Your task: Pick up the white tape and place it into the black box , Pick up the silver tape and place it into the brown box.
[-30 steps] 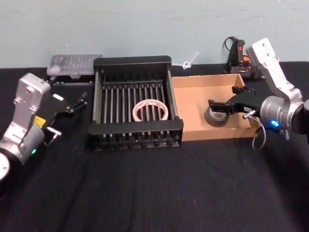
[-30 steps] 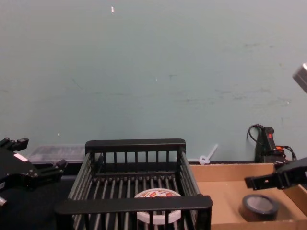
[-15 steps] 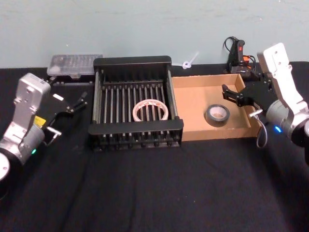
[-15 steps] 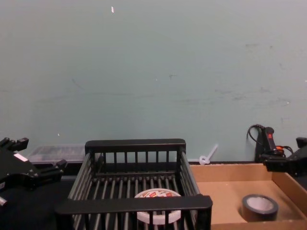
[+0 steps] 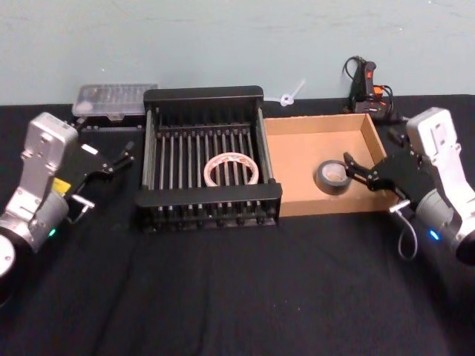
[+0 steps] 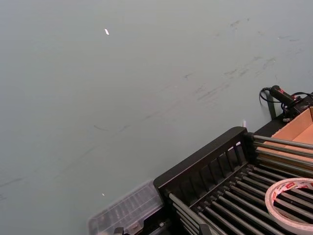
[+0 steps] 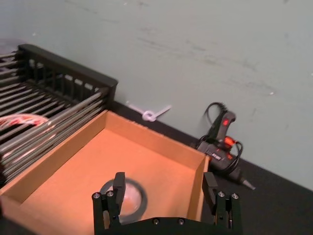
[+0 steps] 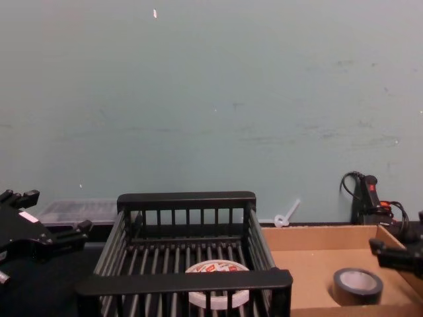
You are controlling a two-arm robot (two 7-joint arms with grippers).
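The white tape point(image 5: 231, 169) lies flat on the slatted floor of the black box point(image 5: 204, 94), its red-printed face up. In the chest view the white tape point(image 8: 218, 281) sits behind the black box's front rim point(image 8: 185, 281). The silver tape point(image 5: 332, 176) rests on the floor of the brown box point(image 5: 315, 122), near its front right. My right gripper point(image 5: 369, 147) hangs open above that box's right wall, just right of the roll and apart from it. In the right wrist view the silver tape point(image 7: 124, 196) lies past one finger of the right gripper point(image 7: 164, 183). My left gripper point(image 5: 122, 157) is parked open, left of the crate.
A clear plastic case point(image 5: 115, 99) lies behind the crate's left corner. A glue gun point(image 5: 365, 81) with its cable and a white zip tie point(image 5: 291, 94) lie at the back near the wall. Black cloth covers the table in front of both boxes.
My right gripper has pulled away from the silver tape, first toward the back right, then nearer and lower over the box's right wall. The roll stays in the brown box. The left arm is still.
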